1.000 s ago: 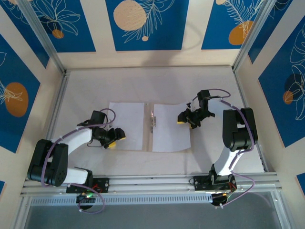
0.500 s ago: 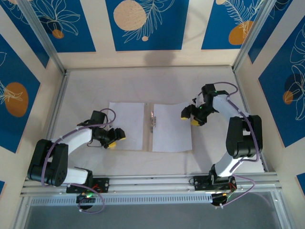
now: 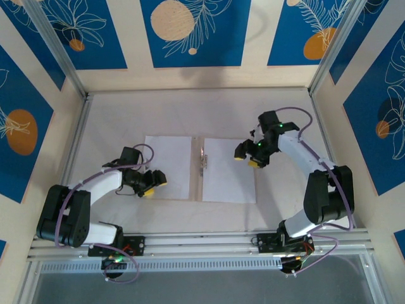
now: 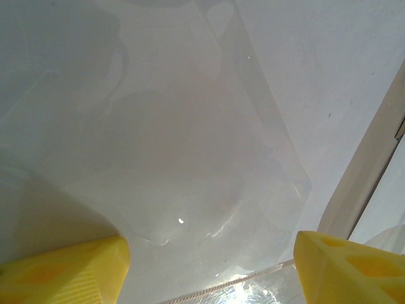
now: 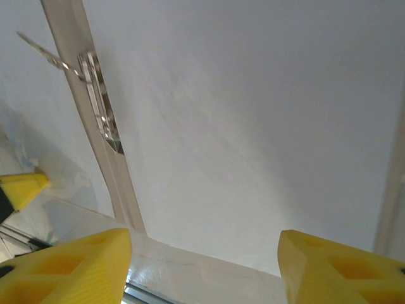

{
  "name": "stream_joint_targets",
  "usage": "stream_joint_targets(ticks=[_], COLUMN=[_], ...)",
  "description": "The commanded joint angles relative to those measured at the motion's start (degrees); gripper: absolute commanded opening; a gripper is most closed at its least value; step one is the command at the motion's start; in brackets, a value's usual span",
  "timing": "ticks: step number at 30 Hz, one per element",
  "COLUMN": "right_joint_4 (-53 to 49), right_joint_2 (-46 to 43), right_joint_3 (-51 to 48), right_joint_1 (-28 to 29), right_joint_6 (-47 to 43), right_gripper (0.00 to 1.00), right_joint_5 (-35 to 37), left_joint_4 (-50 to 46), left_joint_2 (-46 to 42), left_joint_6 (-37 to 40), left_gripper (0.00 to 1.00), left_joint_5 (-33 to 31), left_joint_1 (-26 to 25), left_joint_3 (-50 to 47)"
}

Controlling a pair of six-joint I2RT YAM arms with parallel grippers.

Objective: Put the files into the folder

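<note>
The tan folder (image 3: 197,187) lies open and flat on the table, with a small metal clip (image 3: 202,158) at its spine. One white file (image 3: 228,176) lies flat on its right half. The left half (image 3: 168,166) is white too; whether that is a sheet or the folder's inside I cannot tell. My right gripper (image 3: 247,159) hovers open over the file's upper right corner. In the right wrist view, the gripper (image 5: 205,272) is empty above the sheet (image 5: 253,126), clip (image 5: 100,101) at left. My left gripper (image 3: 154,183) stands open at the left half's lower left; between its fingers (image 4: 209,272) is nothing.
The table's bare top (image 3: 126,114) surrounds the folder. Patterned blue and cream walls (image 3: 25,126) close in the left, back and right sides. An aluminium rail (image 3: 202,244) carrying both arm bases runs along the near edge.
The right gripper has opened and shifted slightly; the file's raised upper right corner has dropped, and the sheet now lies flat. The right arm has risen. The left arm has not moved.
</note>
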Motion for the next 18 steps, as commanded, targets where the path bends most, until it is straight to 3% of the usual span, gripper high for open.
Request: stream_joint_targets(ticks=[1,6,11,18], right_joint_4=[2.59,3.48,5.99,12.54], right_joint_2=[0.86,0.59,-1.41,-5.11], right_joint_3=[-2.34,-3.75,-5.95,-10.14], right_joint_1=[2.34,2.48,1.62,1.52], right_joint_6=[5.17,6.68,8.35,9.67], right_gripper=[0.63,0.61,0.61,0.59], right_joint_5=[2.08,3.62,4.38,5.82], left_joint_4=[-6.10,-12.74,-16.70,-12.57], left_joint_2=[0.36,-5.52,-9.03,-7.05], left_joint_6=[2.35,4.67,5.37,3.11], left_gripper=[0.73,0.74,0.74,0.64], left_joint_5=[-3.93,-9.44,-16.01,-26.91], left_joint_1=[0.41,-1.85,-7.58,-23.68], left_joint_3=[1.01,7.08,13.33,17.74])
